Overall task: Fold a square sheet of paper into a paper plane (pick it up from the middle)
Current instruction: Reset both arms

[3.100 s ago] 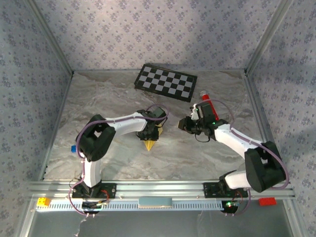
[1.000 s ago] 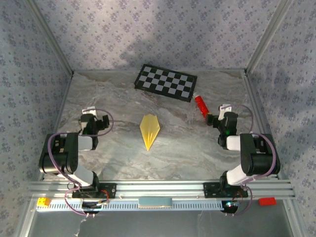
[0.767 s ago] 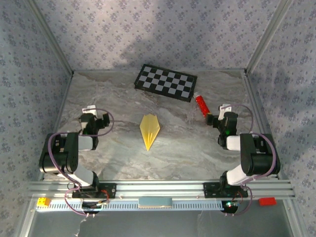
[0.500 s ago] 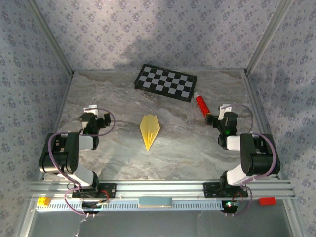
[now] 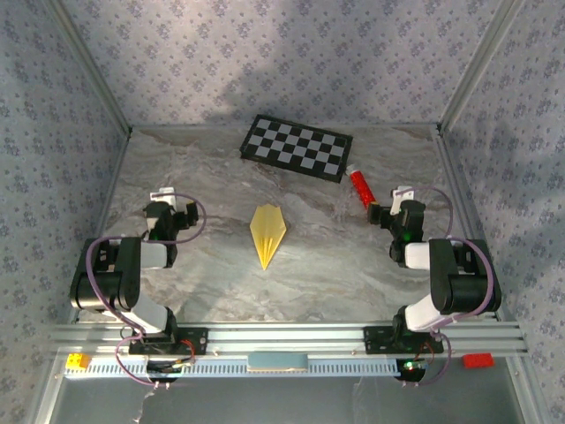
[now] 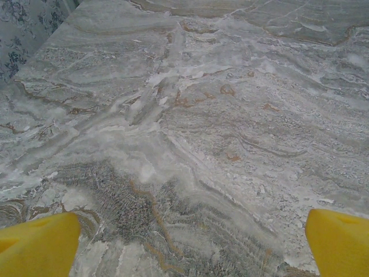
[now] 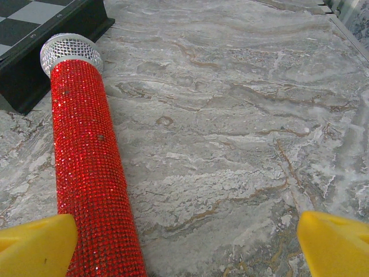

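The paper plane [image 5: 267, 232] looks finished to me: a narrow yellow dart lying flat in the middle of the tabletop [image 5: 335, 274], nose toward the near edge, nothing touching it. I'd say no folding is left. The left tool [image 6: 190, 245] and right tool [image 7: 184, 245] both have their fingers spread wide and hold nothing. The right one sits by the red tube [image 7: 92, 161]. Three seconds back both arms were out over the middle; now they're tucked at the sides.

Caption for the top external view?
Folded paper plane centred between open left gripper and right gripper; red tube beside checkerboard panel.
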Robot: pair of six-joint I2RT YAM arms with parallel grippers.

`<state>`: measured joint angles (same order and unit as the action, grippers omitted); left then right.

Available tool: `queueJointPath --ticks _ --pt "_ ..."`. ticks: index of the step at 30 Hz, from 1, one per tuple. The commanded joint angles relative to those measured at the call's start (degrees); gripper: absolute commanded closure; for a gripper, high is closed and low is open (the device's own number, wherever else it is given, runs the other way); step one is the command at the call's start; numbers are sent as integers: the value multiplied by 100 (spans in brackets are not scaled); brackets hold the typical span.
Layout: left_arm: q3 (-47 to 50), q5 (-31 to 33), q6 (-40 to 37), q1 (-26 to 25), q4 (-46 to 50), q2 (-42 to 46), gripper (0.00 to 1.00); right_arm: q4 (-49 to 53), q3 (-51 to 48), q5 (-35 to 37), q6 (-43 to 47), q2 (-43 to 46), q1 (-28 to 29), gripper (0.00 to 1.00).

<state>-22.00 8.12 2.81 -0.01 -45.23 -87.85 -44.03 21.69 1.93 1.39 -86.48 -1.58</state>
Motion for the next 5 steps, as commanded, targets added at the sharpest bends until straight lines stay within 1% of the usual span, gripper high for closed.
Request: queueJointPath --ticks 1,5 --pt "-135 -82 -65 0 -196 -8 0 -132 104 53 27 -45 -16 0" --pt "-138 -82 -69 -4 -196 -6 0 -141 98 66 22 -45 -12 0"
